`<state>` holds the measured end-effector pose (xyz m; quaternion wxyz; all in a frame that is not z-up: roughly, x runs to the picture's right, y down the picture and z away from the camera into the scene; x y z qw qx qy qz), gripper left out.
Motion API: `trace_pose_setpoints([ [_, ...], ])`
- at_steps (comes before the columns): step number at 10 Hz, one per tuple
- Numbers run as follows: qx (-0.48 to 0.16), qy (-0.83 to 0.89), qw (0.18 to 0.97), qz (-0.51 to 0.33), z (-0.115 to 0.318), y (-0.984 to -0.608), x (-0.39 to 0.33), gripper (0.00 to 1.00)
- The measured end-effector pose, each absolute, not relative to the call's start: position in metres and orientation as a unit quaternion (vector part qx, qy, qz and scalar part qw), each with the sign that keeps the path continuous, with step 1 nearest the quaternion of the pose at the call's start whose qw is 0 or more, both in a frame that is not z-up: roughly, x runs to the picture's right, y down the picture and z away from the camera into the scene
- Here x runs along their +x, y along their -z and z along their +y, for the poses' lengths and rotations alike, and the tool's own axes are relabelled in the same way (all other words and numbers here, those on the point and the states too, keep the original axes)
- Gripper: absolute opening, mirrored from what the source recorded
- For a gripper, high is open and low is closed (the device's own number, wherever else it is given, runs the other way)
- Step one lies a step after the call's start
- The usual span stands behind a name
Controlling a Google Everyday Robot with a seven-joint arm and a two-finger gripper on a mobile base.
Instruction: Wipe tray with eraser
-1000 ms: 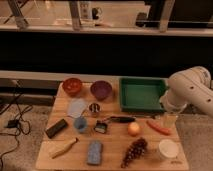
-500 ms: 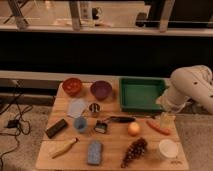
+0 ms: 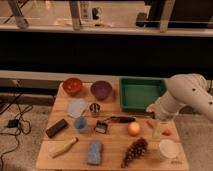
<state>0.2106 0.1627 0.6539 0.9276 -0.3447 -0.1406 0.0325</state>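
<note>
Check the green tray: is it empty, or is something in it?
Empty: the tray shows only bare green floor. The eraser lies at the left of the table; the gripper hangs open by the tray's front right corner.

1. A wooden table (image 3: 112, 144) carries everything.
2. Back row: a red bowl (image 3: 72, 86), a purple bowl (image 3: 101, 89) beside it, and a green tray (image 3: 141, 106) toward the picture's right.
3. Middle: a pale sheet (image 3: 77, 107), a metal cup (image 3: 94, 108), a blue cup (image 3: 80, 123), a black eraser (image 3: 57, 128) and an orange fruit (image 3: 133, 129).
4. Front: a blue-grey sponge (image 3: 94, 152), grapes (image 3: 135, 150) and a white cup (image 3: 168, 148).
5. The gripper (image 3: 159, 127) hangs with fingers apart over the table, just in front of the tray.
</note>
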Motion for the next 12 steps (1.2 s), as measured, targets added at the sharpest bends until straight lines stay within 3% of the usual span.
trace_pose_setpoints([
  [5,-0.342,0.014,0.907,-0.244,0.197,-0.64,0.132,0.8],
  [12,-0.346,0.022,0.903,-0.252,0.205,-0.639,0.12,0.8],
])
